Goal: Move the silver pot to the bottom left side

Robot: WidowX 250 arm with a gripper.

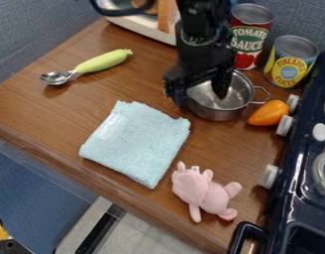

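Gripper (199,97), black two-finger, hangs over the upper right of the brown wooden bench (58,106). Fingers spread: one down inside the pot, the other outside its left wall. Silver round metal pot (221,114) with wire loop handle sits upright toward the bench's upper right, handle pointing right.

Orange pepper-shaped toy (268,113) lies just right of the pot, below the handle, near the white knobs of the dark blue toy stove (298,191) along the bench's right edge. Two cans stand upright toward the upper right corner: tall one with red, white and green label (248,40) behind the pot, shorter one with yellow label (290,62) right of it. White tray-like item (144,29) at the top edge.

Light blue square cloth (136,144) lies flat below left of the pot, mid-bench. Pink plush toy (203,192) near the lower right, just beside the cloth's lower corner. Metal spoon with light green handle (102,62) lies at the upper left, head pointing left.
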